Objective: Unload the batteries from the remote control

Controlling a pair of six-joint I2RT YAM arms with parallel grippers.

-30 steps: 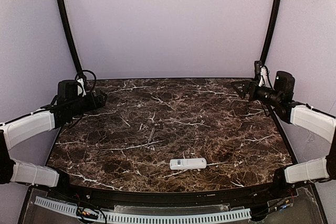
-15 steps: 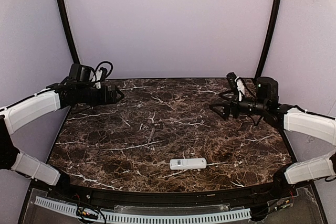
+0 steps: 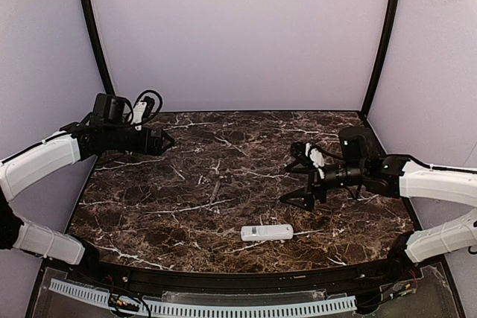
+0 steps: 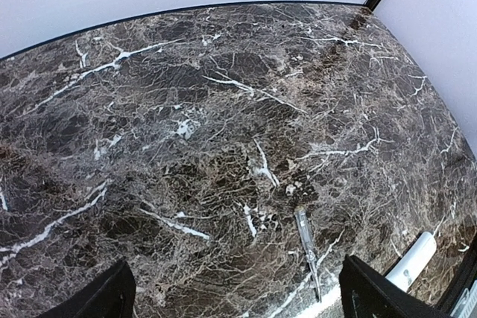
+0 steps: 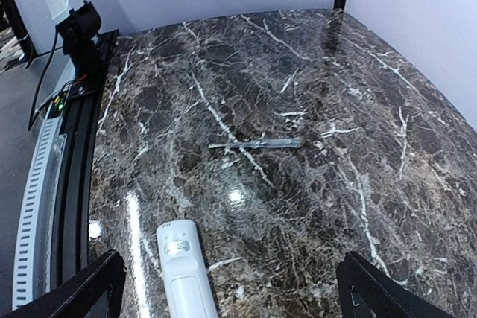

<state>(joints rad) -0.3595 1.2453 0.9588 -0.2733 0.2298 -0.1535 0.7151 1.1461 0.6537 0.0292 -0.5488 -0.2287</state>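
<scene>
The remote control (image 3: 266, 232) is a slim white bar lying flat near the front edge of the marble table (image 3: 223, 154). In the right wrist view the remote control (image 5: 185, 277) shows its pale window facing up. The batteries are hidden. My right gripper (image 3: 298, 182) is open and empty, hovering just behind and right of the remote; its view (image 5: 231, 258) has the remote between the fingers, nearer the left one. My left gripper (image 3: 160, 141) is open and empty at the back left, far from the remote, which shows at the lower right of my left wrist view (image 4: 412, 258).
A slim clear-handled screwdriver (image 5: 257, 143) lies on the table left of and behind the remote; it also shows in the left wrist view (image 4: 307, 247). A perforated white strip (image 3: 201, 307) runs below the table's front edge. Purple walls close in the back and sides.
My right arm has swung from the back right corner toward the table's middle and lowered near the remote. My left arm has come in from the left edge, then held.
</scene>
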